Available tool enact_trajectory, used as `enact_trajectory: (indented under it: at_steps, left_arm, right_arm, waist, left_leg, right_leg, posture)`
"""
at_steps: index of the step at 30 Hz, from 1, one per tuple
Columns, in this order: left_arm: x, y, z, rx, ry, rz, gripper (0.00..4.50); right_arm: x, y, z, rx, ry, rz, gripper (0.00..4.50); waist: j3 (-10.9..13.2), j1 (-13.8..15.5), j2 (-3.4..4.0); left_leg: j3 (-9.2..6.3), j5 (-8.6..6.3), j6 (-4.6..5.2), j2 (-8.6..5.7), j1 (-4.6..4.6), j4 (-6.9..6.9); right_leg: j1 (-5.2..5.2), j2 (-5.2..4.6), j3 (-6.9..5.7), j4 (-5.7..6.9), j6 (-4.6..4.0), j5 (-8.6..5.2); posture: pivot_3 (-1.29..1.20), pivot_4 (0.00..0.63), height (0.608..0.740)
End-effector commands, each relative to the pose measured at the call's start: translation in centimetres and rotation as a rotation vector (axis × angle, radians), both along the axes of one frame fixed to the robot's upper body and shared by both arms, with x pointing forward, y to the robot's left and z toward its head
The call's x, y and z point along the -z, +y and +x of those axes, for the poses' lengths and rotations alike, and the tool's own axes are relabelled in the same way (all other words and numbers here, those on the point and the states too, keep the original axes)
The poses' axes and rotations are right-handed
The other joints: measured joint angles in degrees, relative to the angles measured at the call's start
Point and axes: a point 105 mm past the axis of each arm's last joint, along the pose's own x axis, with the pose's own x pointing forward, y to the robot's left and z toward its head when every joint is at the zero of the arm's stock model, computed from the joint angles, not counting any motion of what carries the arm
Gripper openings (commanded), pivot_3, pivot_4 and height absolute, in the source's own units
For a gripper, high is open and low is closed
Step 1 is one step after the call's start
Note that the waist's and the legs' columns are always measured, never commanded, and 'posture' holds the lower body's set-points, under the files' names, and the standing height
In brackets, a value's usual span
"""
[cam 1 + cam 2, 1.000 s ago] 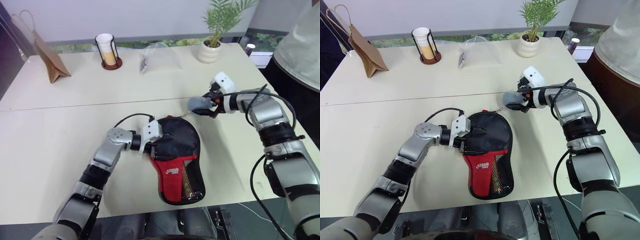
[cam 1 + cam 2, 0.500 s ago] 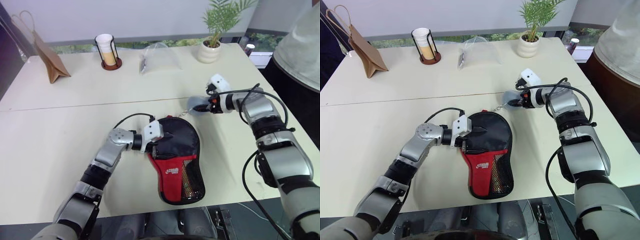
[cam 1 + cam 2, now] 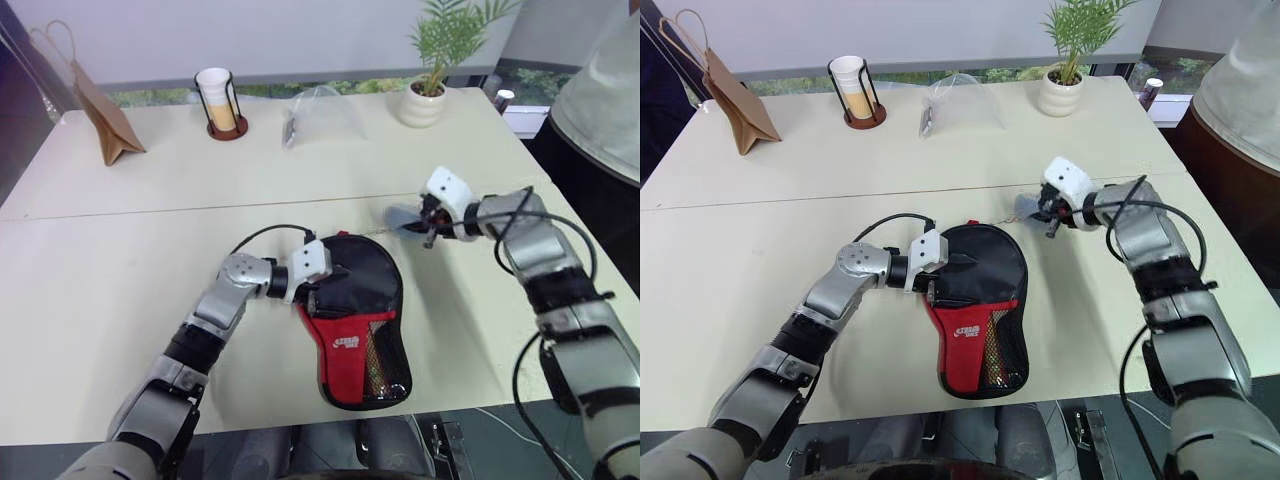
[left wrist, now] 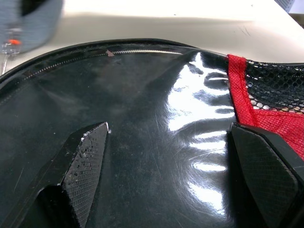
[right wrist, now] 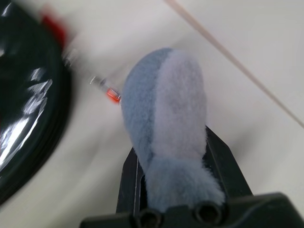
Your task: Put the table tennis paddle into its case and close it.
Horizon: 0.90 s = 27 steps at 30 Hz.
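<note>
Over on the far left of the table (image 3: 90, 260), a brown paper bag (image 3: 103, 120) stands by the back edge, and next to it a cup in a black wire holder (image 3: 221, 102). A clear plastic bag (image 3: 322, 115) lies further along, then a potted plant (image 3: 430, 70) near the far right corner.

Coming to the near half: the left gripper (image 3: 322, 290) reaches in from the left and sits on the round end of the case (image 3: 355, 315). In the left wrist view its two black fingers (image 4: 78, 166) stand wide apart, both pressed down on the shiny black face of the case, with the red panel and mesh pocket (image 4: 280, 95) just beyond one finger. Nothing is pinched between them; it is simply bearing on the fabric.

The case lies flat near the front edge, round black end towards the middle of the table, red panel with the white logo (image 3: 345, 343) and mesh pointing at the front. The table tennis paddle itself I cannot make out.

To the right, the right gripper (image 3: 425, 225) hovers just off the case's far right rim. Its fingers (image 5: 221, 164) are drawn in narrow, clamped on a fluffy grey-blue pull (image 5: 168, 123). A small chain with a red bead (image 5: 111, 95) runs from that pull to the case's rim.

At the far right edge a large round dark thing with a pale cover (image 3: 605, 95) stands beside the table.
</note>
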Motion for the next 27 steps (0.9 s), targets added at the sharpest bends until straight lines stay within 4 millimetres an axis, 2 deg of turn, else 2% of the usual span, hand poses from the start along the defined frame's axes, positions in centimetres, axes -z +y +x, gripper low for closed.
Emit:
enact_trajectory:
  at_steps: [1,21,27]
  left_arm:
    - [1.5,0.4,-0.3,-0.004,0.047,0.050,4.28]
    - [2.0,0.4,-0.3,0.007,0.057,0.068,4.28]
    - [2.2,0.4,-0.3,0.008,0.055,0.074,4.28]
  right_arm:
    - [-0.8,-0.6,-1.7,-0.001,-0.037,-0.036,0.14]
    - [0.0,-3.0,-9.7,0.040,0.001,-0.166,0.14]
    - [0.1,-3.0,-12.3,0.024,0.050,-0.163,0.14]
  waist:
    - [0.00,0.02,0.00]
    - [-0.01,1.16,-0.01]
    - [-0.01,1.12,-0.01]
  left_leg:
    - [0.00,0.00,0.00,0.01,0.05,0.00]
    - [-0.01,-0.04,0.05,0.05,0.20,0.04]
    - [-0.02,-0.10,0.13,0.07,0.46,0.04]
  right_leg:
    - [0.05,0.00,0.00,0.00,0.00,0.00]
    - [0.35,-0.05,-0.04,-0.12,0.05,-0.07]
    - [0.71,-0.07,-0.08,-0.25,0.03,-0.28]
  posture:
    - [0.00,0.150,0.740]
    - [0.00,0.150,0.740]
    - [0.00,0.150,0.740]
